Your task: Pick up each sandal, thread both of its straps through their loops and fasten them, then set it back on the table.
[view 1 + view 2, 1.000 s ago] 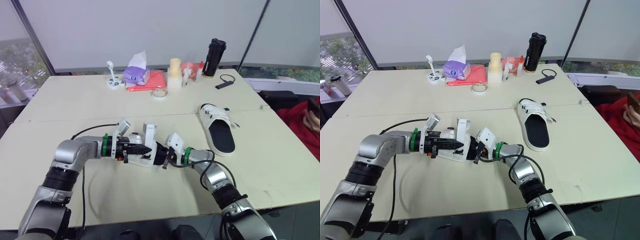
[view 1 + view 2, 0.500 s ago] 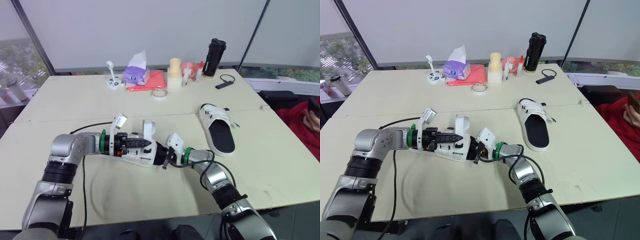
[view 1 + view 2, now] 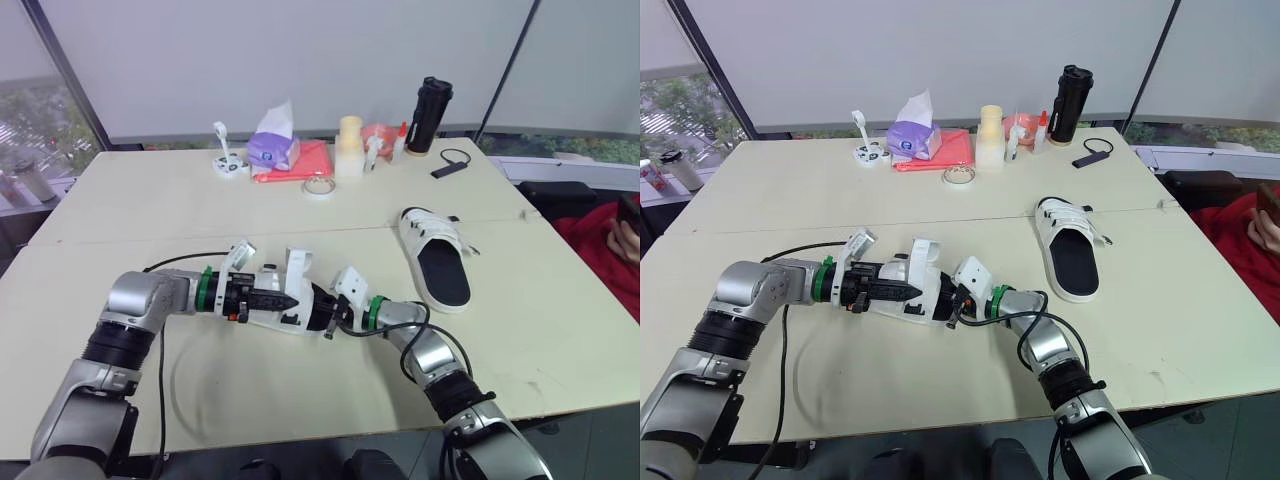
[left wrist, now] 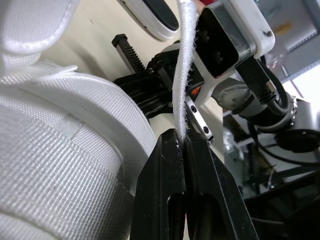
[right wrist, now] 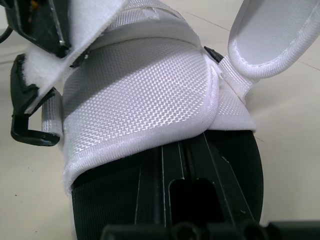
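A white sandal (image 3: 292, 302) with a black footbed rests on the cream table (image 3: 150, 200), between both grippers. My left gripper (image 3: 281, 300) is shut on a thin white strap (image 4: 184, 70), which stands up from its fingertips (image 4: 170, 150). From the other end, my right gripper (image 3: 327, 317) is shut inside the sandal, its fingers (image 5: 165, 170) lying along the footbed under the woven upper (image 5: 140, 95). One wide strap (image 5: 270, 35) curls upright, unfastened. The second sandal (image 3: 436, 258) lies flat at the right, its straps across it.
Along the far edge stand a purple tissue pack (image 3: 272, 148) on a red cloth (image 3: 305, 162), a tape roll (image 3: 319, 187), a cream container (image 3: 349, 145), a black bottle (image 3: 430, 115) and a small black device (image 3: 450, 163). A person in red (image 3: 612, 250) sits at the right.
My left gripper rose and drew back with the strap half a second ago, then came down again to the sandal. The right gripper and the second sandal have stayed put.
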You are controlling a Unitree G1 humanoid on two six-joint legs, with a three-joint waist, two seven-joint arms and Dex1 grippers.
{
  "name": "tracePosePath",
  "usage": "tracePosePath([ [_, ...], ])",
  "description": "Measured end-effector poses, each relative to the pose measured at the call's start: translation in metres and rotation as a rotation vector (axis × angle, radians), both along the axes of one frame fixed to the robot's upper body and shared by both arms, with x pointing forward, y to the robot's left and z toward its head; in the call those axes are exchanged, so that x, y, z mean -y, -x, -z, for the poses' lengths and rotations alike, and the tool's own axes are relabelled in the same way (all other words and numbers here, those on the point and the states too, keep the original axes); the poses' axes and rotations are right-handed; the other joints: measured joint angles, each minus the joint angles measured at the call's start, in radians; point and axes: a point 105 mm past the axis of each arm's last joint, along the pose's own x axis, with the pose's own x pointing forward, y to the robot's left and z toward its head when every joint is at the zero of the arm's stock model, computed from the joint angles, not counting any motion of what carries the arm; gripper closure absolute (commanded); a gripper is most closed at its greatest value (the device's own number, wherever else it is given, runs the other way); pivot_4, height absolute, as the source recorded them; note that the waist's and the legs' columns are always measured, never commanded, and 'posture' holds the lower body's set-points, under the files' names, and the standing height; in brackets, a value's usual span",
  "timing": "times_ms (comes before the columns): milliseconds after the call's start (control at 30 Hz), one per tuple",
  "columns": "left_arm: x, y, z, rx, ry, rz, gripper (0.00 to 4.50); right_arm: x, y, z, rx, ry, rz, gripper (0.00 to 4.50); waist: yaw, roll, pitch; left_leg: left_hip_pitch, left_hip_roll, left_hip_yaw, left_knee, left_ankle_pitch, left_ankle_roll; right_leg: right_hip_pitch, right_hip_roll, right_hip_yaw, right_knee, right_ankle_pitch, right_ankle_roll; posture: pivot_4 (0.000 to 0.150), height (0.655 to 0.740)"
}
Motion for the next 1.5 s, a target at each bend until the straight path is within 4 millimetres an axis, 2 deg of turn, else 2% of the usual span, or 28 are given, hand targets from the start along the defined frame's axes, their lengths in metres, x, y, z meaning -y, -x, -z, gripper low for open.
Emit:
tracePosePath([
  [267, 0.007, -0.006, 0.003, 0.078, -0.023, -0.01, 4.46, 0.0, 0.0, 0.0, 0.0, 0.0, 0.0, 4.5, 0.0, 0.0, 0.0, 0.0, 0.0, 0.0, 0.0, 0.0, 0.0, 0.0, 0.0, 0.0, 0.0, 0.0, 0.0, 0.15, 0.74],
  [500, 0.006, 0.006, 0.001, 0.076, -0.044, 0.052, 4.46, 0.0, 0.0, 0.0, 0.0, 0.0, 0.0, 4.5, 0.0, 0.0, 0.0, 0.0, 0.0, 0.0, 0.0, 0.0, 0.0, 0.0, 0.0, 0.0, 0.0, 0.0, 0.0, 0.15, 0.74],
  [800, 0.005, 0.004, 0.004, 0.198, -0.122, 0.078, 4.46, -0.001, 0.0, 0.0, 0.0, -0.002, 0.0, 4.5, -0.001, 0.0, 0.0, 0.0, 0.0, 0.0, 0.0, 0.0, 0.0, 0.0, 0.0, 0.0, 0.0, 0.0, 0.0, 0.15, 0.74],
  [1100, 0.003, 0.013, 0.005, 0.29, -0.192, 0.154, 4.46, -0.001, 0.0, 0.0, -0.002, -0.002, -0.002, 4.5, -0.001, 0.0, 0.0, 0.001, 0.0, 0.0, -0.001, 0.0, 0.0, 0.0, 0.0, 0.0, 0.0, 0.0, -0.001, 0.15, 0.74],
  [1167, 0.0, 0.016, 0.011, 0.301, -0.227, 0.181, 4.46, -0.002, 0.0, 0.0, -0.002, -0.002, -0.003, 4.5, -0.001, 0.0, 0.0, 0.001, 0.0, 0.0, -0.002, 0.0, 0.0, 0.0, 0.0, 0.0, 0.0, -0.001, -0.001, 0.15, 0.74],
  [1500, -0.001, 0.017, 0.011, 0.304, -0.233, 0.192, 4.46, -0.002, 0.0, 0.0, -0.003, -0.002, -0.005, 4.5, -0.002, 0.0, 0.0, 0.001, 0.001, 0.0, -0.002, 0.0, 0.0, 0.0, 0.001, 0.0, 0.0, -0.001, -0.002, 0.15, 0.74],
])
